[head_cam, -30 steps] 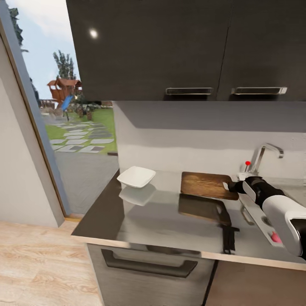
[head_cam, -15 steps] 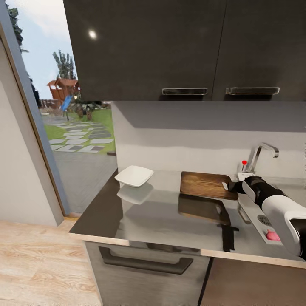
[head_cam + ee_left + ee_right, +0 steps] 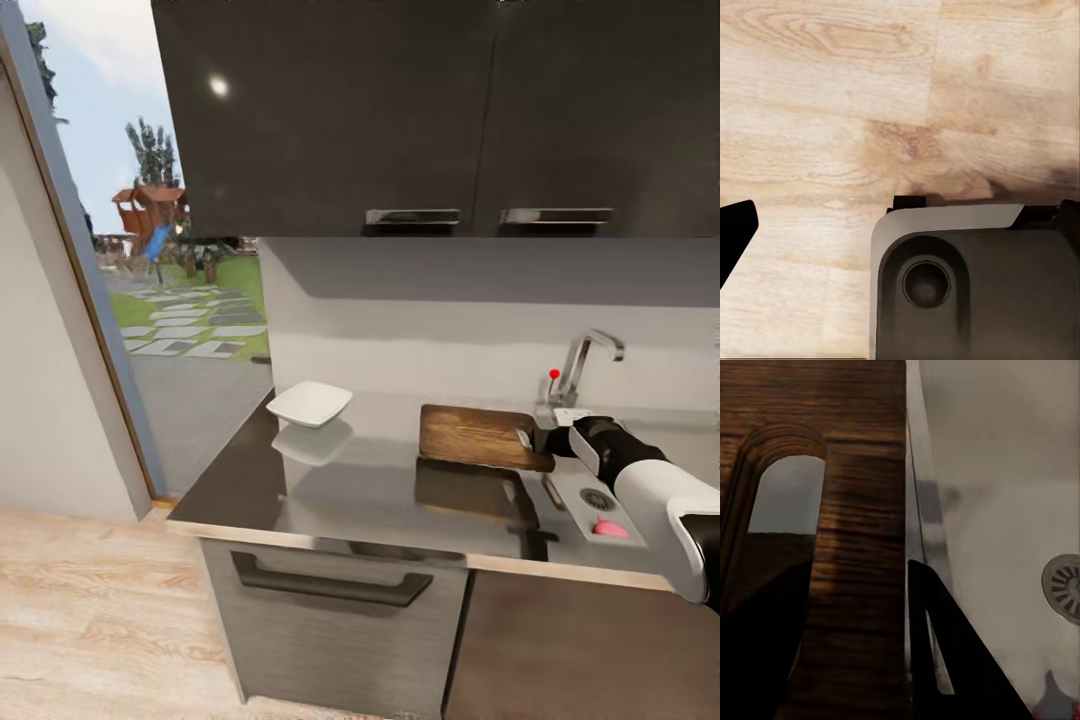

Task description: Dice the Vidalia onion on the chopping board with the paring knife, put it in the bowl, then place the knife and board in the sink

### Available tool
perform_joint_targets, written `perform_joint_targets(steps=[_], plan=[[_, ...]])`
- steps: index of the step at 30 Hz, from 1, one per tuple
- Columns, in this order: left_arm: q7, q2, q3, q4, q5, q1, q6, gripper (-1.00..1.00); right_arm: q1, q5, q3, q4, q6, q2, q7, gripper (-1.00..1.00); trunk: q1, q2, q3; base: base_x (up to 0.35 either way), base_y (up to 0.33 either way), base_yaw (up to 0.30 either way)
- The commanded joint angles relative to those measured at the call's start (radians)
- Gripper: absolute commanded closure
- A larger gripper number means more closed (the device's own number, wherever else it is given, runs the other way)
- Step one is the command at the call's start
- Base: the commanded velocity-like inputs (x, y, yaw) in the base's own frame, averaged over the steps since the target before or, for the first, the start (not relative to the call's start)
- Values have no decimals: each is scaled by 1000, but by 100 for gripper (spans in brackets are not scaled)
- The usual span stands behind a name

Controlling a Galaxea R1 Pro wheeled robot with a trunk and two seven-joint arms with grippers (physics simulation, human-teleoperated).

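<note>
Camera shifted, right tool [image 3: 541,441] still clamping chopping board [image 3: 475,436] edge

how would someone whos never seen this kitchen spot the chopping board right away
Find the dark-grey countertop under the dark wall cabinets, then the chrome tap at its right end. Just left of the tap, the right gripper holds the chopping board: the one brown wooden rectangle, unlike the white bowl further left.

One chopping board [image 3: 478,436] — one bowl [image 3: 309,403]
</note>
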Motion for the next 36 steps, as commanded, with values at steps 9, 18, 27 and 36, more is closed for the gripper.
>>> perform_joint_targets(steps=[9, 18, 27, 36], plan=[[-1, 0, 0, -2, 1, 0, -1, -100, 0, -4, 7, 28, 4, 12, 22, 100, 0, -1, -1, -25, -5, 0], [0, 0, 0, -2, 1, 0, -1, -100, 0, -4, 7, 29, 4, 25, 23, 100, 0, -1, -1, 0, 0, 0], [0, 0, 0, -2, 1, 0, -1, -100, 0, -5, 7, 29, 4, 29, 23, 100, 0, -1, -1, 0, 0, 0], [0, 0, 0, -2, 1, 0, -1, -100, 0, -4, 7, 29, 4, 39, 23, 100, 0, -1, -1, 0, 0, 0]])
